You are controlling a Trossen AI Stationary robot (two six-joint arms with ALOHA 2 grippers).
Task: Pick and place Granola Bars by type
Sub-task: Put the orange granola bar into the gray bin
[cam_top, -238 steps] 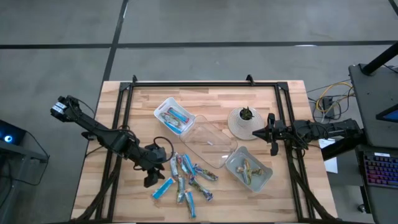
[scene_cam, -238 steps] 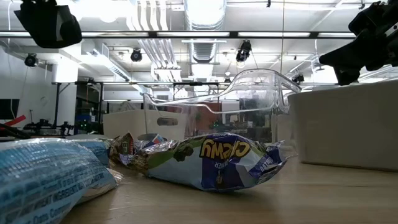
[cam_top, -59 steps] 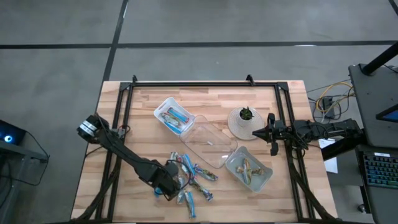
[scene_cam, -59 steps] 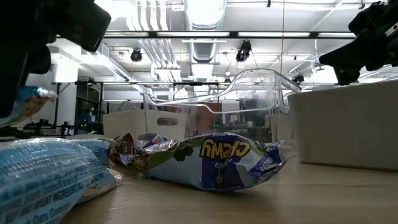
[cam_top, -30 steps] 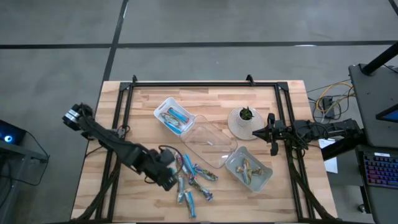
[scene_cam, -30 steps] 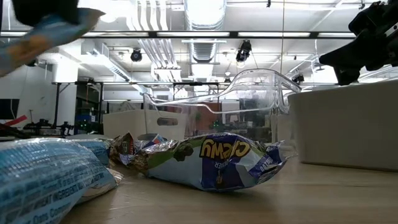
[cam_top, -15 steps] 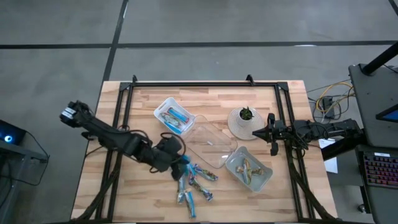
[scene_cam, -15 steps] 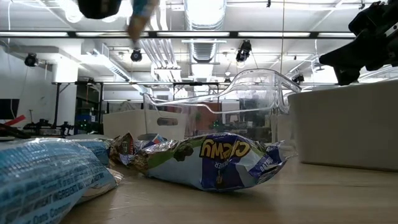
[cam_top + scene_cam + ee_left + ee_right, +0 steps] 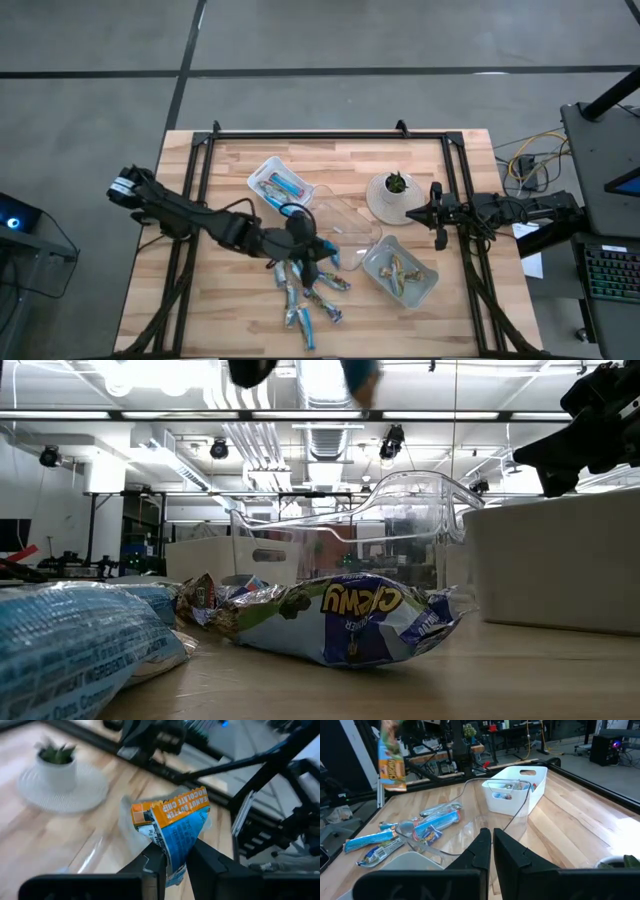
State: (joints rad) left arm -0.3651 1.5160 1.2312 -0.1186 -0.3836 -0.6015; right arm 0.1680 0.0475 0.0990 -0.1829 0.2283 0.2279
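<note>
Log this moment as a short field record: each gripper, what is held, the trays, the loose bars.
left gripper: shut on bright blue foil-wrapped granola bar, above the table by the empty clear plastic tray
right gripper: shut, empty, waiting beside the small white plant pot
white tray: holds blue bars
loose bars: pile on the wooden table

We note the right gripper [image 9: 491, 851] with its dark fingers pressed together above a wooden table [image 9: 580, 815]. A white tray [image 9: 516, 790] holds wrapped items. Loose blue granola bars [image 9: 415, 831] lie beside a clear tray [image 9: 435, 851]. One orange-and-blue bar [image 9: 390, 755] hangs raised in the air.
</note>
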